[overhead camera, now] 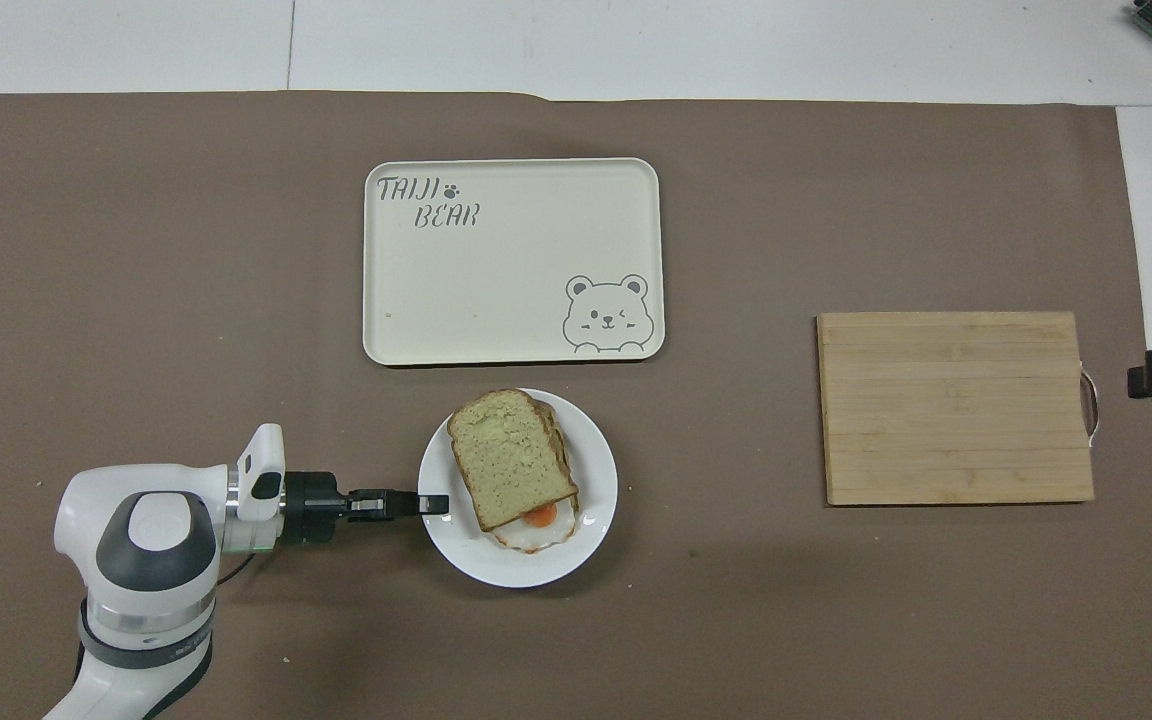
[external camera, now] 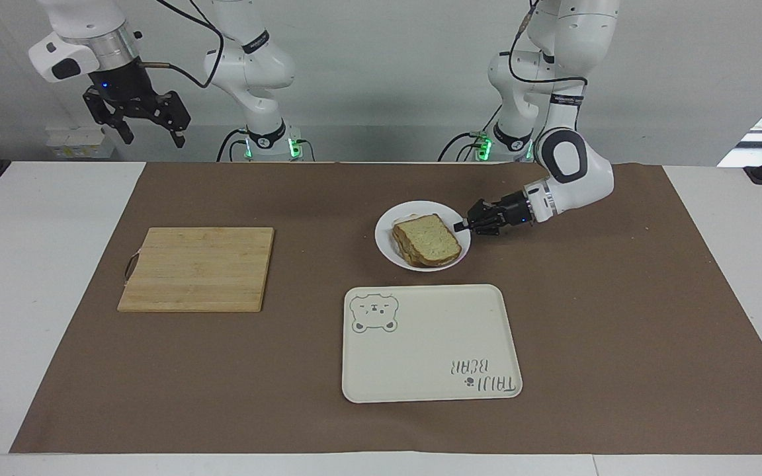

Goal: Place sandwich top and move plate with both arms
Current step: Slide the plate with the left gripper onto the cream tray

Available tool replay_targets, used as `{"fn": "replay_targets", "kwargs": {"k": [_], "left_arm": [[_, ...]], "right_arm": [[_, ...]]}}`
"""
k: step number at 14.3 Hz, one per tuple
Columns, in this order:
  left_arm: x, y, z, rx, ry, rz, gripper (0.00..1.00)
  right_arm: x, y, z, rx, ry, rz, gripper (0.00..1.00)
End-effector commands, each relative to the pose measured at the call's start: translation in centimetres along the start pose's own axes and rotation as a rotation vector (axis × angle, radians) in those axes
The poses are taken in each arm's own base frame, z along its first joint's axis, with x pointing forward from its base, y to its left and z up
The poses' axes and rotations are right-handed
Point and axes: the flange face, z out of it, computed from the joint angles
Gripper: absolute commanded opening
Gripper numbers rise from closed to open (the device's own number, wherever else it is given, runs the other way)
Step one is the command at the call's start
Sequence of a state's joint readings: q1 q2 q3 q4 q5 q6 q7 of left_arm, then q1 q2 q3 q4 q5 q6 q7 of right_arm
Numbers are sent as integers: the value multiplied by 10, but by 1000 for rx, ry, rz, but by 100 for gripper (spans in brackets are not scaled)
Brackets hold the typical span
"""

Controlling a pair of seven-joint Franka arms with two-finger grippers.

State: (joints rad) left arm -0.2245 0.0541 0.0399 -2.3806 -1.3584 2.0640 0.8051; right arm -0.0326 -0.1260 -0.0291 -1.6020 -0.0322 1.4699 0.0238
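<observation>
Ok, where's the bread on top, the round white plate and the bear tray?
Speckled brown-crusted top bread slice (overhead camera: 509, 455), overhead view, its middle.
Round glossy white plate (overhead camera: 596, 520), overhead view, bare rim.
Rectangular cream bear tray (overhead camera: 506, 290), overhead view, bare floor.

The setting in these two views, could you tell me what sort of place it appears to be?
Probably a robotics lab staged as a kitchen counter: two arms bolted at a table under a brown mat, and breakfast props, a sandwich on a plate, a bear tray and a wooden cutting board.
</observation>
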Motion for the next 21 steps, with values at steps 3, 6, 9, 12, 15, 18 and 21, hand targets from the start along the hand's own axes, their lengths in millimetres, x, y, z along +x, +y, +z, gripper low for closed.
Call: {"fn": "replay_targets", "kwargs": {"k": [3, 6, 9, 12, 15, 18, 21], "left_arm": [[72, 8, -11, 55, 7, -7, 0], [118, 16, -10, 117, 10, -46, 0], [149, 9, -1, 154, 11, -80, 0], [162, 2, 8, 186, 56, -90, 0], [162, 1, 18, 209, 74, -84, 0], [159, 11, 35, 236, 94, -75, 0], [160, 12, 32, 236, 95, -101, 16]], "right_arm": [[-6, 3, 2, -23, -1, -11, 100], [-4, 1, 2, -10, -1, -19, 100], [-5, 1, 2, -8, -5, -19, 100], [-6, 1, 2, -8, -8, -19, 100], [-1, 2, -6, -27, 2, -27, 100], [4, 0, -2, -16, -24, -13, 100], [7, 0, -1, -8, -12, 11, 100]]}}
